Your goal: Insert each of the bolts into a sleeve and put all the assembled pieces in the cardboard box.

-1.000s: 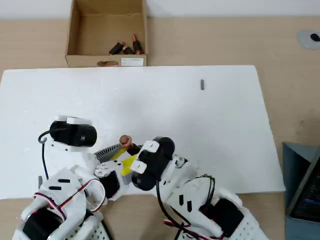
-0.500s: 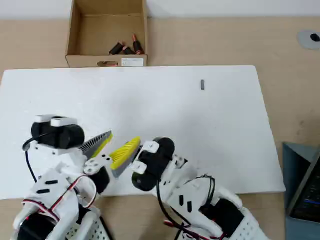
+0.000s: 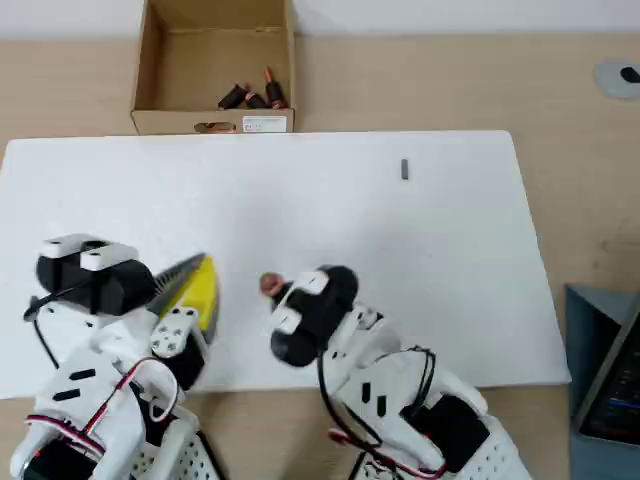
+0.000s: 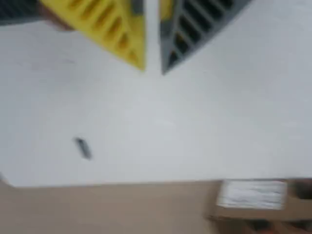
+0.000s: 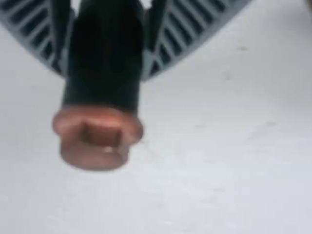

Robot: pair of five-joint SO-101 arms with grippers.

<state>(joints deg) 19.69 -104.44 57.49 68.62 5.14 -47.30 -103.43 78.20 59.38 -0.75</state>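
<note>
My right gripper (image 5: 105, 53) is shut on a black sleeve (image 5: 103, 58) with a copper bolt head (image 5: 97, 139) sticking out of its end, held just above the white mat. From above, this assembled piece (image 3: 270, 285) pokes out at the left of the right gripper (image 3: 284, 293). To its left, apart from it, the left gripper (image 3: 192, 285) has its yellow and grey fingers almost together with nothing between them; the left gripper (image 4: 152, 66) hangs over bare mat. Several assembled pieces (image 3: 252, 95) lie in the cardboard box (image 3: 146, 70).
A small dark piece (image 3: 404, 169) lies alone on the white mat (image 3: 420, 260) at the far right; it also shows as a small dark piece (image 4: 83, 147). The box (image 4: 253, 201) stands on the wooden table beyond the mat's far edge. A dark case (image 3: 605, 370) sits at the right.
The left gripper let go of the piece, opened wide, drew back to the left and has closed up. The right gripper keeps the sleeve with the bolt and has shifted slightly.
</note>
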